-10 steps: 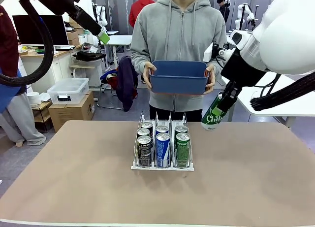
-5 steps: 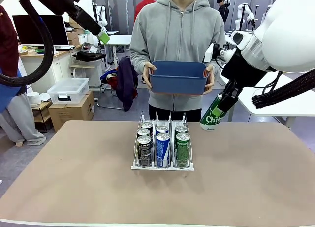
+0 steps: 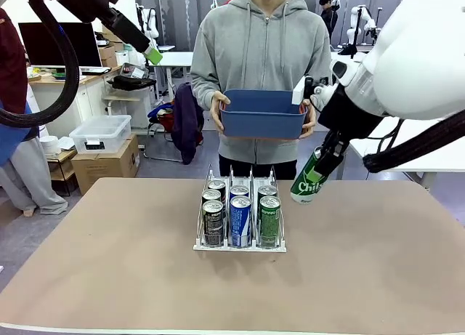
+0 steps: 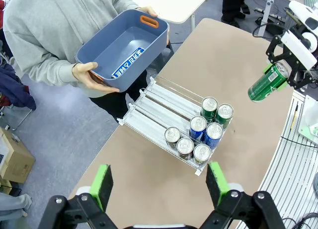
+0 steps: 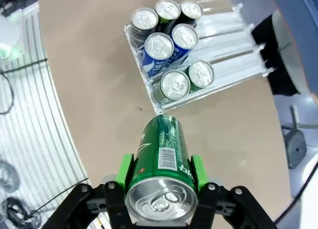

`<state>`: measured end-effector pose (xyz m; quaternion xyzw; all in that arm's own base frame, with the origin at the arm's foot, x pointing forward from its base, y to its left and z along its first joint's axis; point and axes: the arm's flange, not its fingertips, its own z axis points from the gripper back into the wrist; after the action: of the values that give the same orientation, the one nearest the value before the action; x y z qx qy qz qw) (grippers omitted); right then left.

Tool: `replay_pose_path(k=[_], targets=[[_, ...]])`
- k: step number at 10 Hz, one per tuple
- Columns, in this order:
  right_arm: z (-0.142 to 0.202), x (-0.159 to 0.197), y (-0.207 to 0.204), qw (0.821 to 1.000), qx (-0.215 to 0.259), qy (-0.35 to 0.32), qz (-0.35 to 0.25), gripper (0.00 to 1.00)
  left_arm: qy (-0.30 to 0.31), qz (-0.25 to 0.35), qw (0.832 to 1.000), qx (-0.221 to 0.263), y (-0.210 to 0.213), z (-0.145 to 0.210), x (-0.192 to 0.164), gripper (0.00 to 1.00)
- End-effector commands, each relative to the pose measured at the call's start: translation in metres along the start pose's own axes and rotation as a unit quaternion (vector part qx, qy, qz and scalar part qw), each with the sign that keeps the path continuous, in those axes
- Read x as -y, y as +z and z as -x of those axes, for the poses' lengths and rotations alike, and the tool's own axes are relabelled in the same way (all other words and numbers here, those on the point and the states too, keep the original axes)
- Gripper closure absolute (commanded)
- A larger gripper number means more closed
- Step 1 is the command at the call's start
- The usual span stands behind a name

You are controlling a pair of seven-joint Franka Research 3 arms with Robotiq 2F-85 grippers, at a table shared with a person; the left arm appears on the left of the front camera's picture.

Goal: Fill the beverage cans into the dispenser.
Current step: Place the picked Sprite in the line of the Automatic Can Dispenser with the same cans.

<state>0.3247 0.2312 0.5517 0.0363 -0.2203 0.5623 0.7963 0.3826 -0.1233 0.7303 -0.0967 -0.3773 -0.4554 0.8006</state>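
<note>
Right arm (image 3: pixel 414 51) angled down, right gripper (image 3: pixel 320 160) clamped on tilted green metal drink can (image 3: pixel 305 185), airborne beside clear-plastic three-lane dispenser (image 3: pixel 240 247) holding seven cans (image 3: pixel 240 217), left gripper (image 4: pixel 159 182) high above, jaws wide.

Cans (image 3: pixel 240 220) in dispenser (image 4: pixel 151 102); lone can (image 3: pixel 309 182) right, seemingly over table (image 3: pixel 109 277).

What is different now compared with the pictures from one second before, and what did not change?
The right end effector, shut on the green can, carried it a little toward the robot's left and slightly down, nearer the dispenser. Nothing was grasped or released. Unchanged: the seven cans in the dispenser, the blue tub that the person holds, and the open left end effector, raised high.
</note>
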Motion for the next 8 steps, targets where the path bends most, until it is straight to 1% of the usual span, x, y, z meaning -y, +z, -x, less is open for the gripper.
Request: replay_pose_path(k=[1,3,4,5,6,7,8], targets=[[-0.003,-0.015,-0.013,0.999,0.022,0.027,0.02,1.0,-0.001,-0.003,1.0,0.003,-0.001,0.001,-0.002,0.0],[-0.008,-0.026,-0.031,0.999,0.029,0.023,0.01,1.0,-0.001,-0.003,1.0,0.003,-0.001,0.001,-0.002,0.0],[-0.011,-0.031,-0.039,0.999,0.035,0.012,0.013,1.0,-0.001,-0.003,1.0,0.003,-0.001,0.001,-0.002,0.0],[-0.013,-0.032,-0.042,0.999,0.038,-0.011,-0.001,1.0,-0.001,-0.003,1.0,0.003,-0.001,0.001,-0.002,0.0],[-0.013,-0.039,-0.045,0.999,0.036,-0.018,0.0,1.0,-0.001,-0.003,1.0,0.003,-0.001,0.001,-0.002,0.0],[-0.017,-0.046,-0.051,0.999,0.018,-0.036,0.012,1.0,-0.001,-0.003,1.0,0.003,-0.001,0.001,-0.002,0.0],[-0.021,-0.046,-0.06,0.999,0.005,-0.048,0.01,1.0,-0.001,-0.003,1.0,0.003,-0.001,0.001,-0.002,0.0]])
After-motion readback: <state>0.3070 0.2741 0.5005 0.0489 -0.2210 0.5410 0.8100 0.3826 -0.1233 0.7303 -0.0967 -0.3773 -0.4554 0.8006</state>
